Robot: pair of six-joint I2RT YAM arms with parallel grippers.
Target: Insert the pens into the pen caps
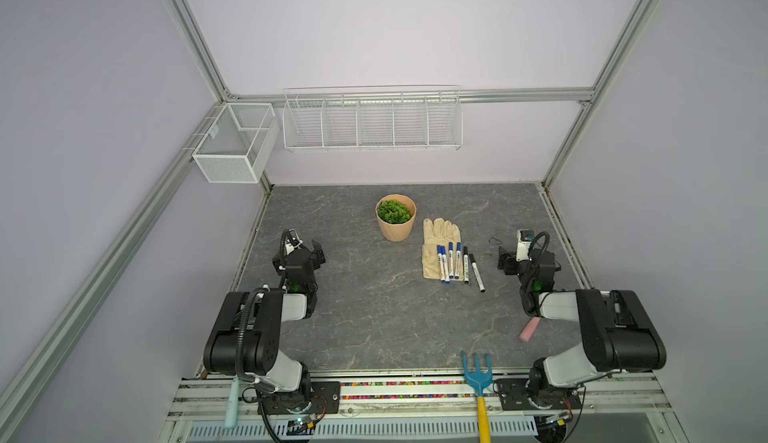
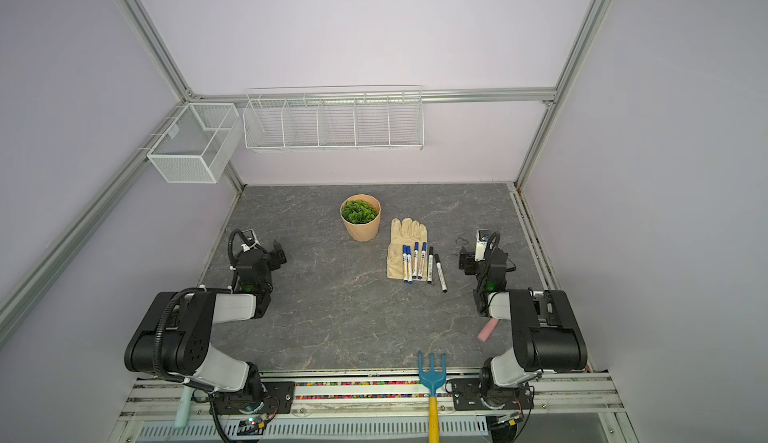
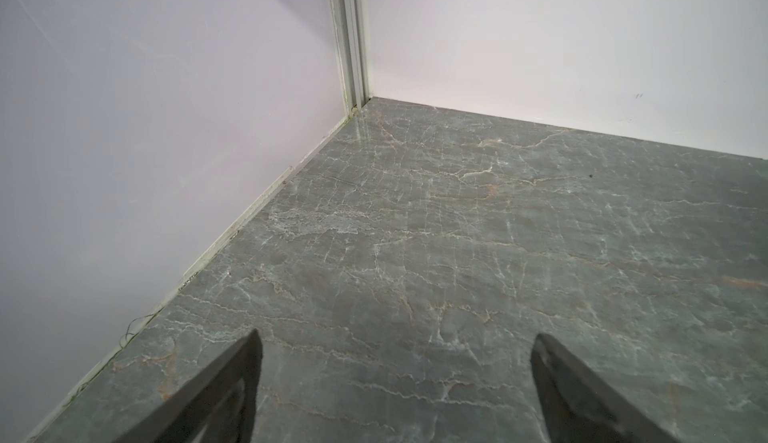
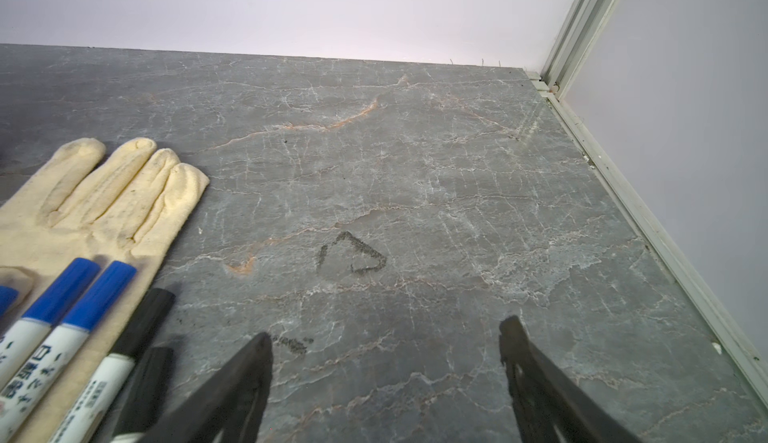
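My left gripper (image 3: 397, 337): black tapered jaws spread wide, nothing between them, above the grey, veined, stone-pattern table (image 3: 457, 233). My right gripper (image 4: 386, 328): jaws spread, empty, near the pens (image 1: 458, 262). Six slim white cylindrical barrels lie roughly parallel. Four with smooth blue caps (image 4: 102, 295) lie on the cream woven glove (image 4: 104, 196); two black-capped lie just beside it.

Grey table (image 1: 374, 316): pot (image 1: 397, 232), glove (image 1: 440, 233), pens (image 1: 477, 272)
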